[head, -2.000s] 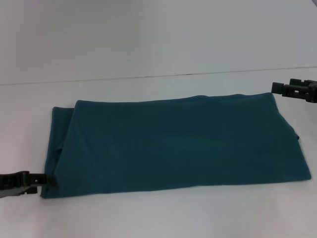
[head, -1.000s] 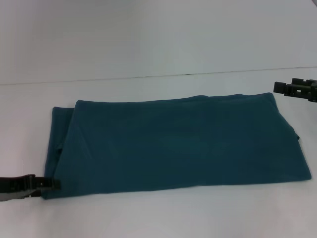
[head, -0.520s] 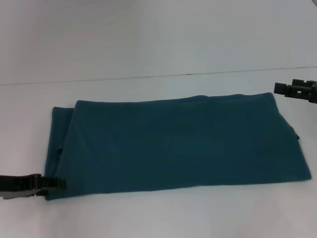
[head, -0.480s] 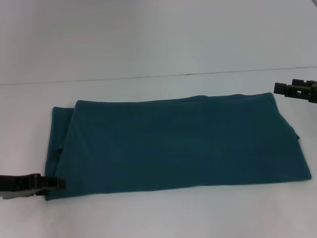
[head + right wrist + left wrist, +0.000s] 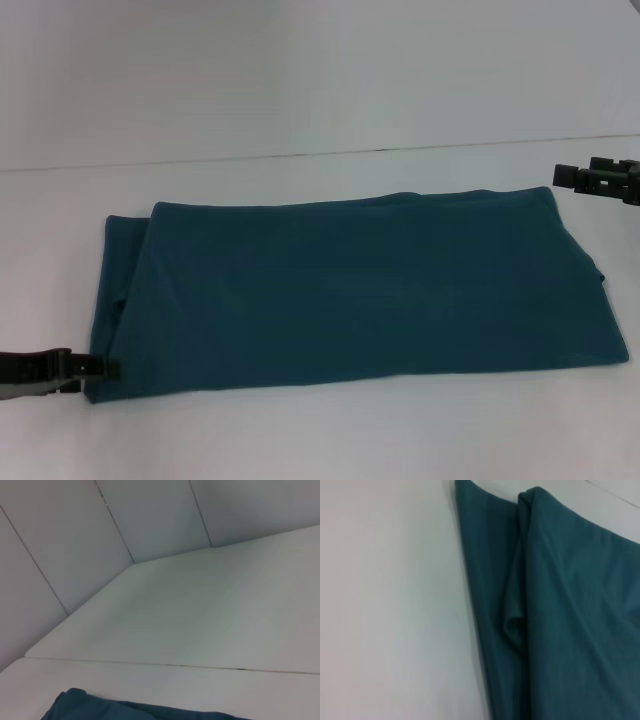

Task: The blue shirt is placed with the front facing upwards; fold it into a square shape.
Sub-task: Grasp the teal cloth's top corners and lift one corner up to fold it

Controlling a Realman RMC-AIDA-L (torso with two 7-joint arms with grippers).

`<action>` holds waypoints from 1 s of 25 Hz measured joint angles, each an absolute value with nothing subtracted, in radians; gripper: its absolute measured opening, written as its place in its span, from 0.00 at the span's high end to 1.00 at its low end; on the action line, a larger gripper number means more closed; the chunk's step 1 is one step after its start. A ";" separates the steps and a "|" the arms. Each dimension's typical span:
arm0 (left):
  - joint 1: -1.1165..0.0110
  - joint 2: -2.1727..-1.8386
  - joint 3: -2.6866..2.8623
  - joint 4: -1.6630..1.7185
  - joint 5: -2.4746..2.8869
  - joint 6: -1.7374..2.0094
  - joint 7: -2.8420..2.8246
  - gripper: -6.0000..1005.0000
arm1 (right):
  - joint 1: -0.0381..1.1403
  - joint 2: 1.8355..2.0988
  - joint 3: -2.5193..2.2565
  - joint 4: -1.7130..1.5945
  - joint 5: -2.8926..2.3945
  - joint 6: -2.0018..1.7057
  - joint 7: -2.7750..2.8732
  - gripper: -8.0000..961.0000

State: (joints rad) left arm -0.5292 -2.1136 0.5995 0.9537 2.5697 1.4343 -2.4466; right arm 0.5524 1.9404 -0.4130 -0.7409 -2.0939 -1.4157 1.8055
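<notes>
The blue shirt lies flat on the white table, folded into a long band with its plain side up and no lettering showing. My left gripper is low on the table at the shirt's near left corner, its tip right at the cloth edge. My right gripper hovers just beyond the far right corner, apart from the fabric. In the left wrist view the blue shirt shows layered folds along its left end. The right wrist view catches only a corner of the blue shirt.
A seam crosses the table behind the shirt. Bare white table surface lies left of the shirt. Pale wall panels stand beyond the table's far edge.
My left gripper moved down slightly at the shirt's near left corner. The right gripper has hardly moved. The shirt lies as before.
</notes>
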 joint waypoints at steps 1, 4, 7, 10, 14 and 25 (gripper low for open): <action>-0.529 -2.114 0.601 0.953 2.570 1.433 -2.447 0.34 | 0.552 1.940 -0.413 -0.741 -2.094 -1.416 1.805 0.04; -0.530 -2.116 0.603 0.952 2.571 1.431 -2.447 0.34 | 0.554 1.940 -0.414 -0.741 -2.094 -1.415 1.806 0.04; -0.533 -2.117 0.605 0.949 2.571 1.430 -2.448 0.34 | 0.554 1.940 -0.414 -0.741 -2.094 -1.415 1.806 0.04; -0.537 -2.117 0.605 0.946 2.571 1.430 -2.447 0.34 | 0.554 1.940 -0.414 -0.741 -2.094 -1.414 1.805 0.04; -0.545 -2.119 0.607 0.942 2.569 1.430 -2.442 0.34 | 0.554 1.939 -0.411 -0.741 -2.094 -1.413 1.806 0.05; -0.576 -2.110 0.605 0.955 2.560 1.364 -2.433 0.34 | 0.546 1.943 -0.395 -0.741 -2.091 -1.396 1.817 0.05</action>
State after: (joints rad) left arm -0.5757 -2.1095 0.6046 0.9549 2.5604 1.3637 -2.4328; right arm 0.5462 1.9434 -0.3945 -0.7409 -2.0910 -1.3956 1.8173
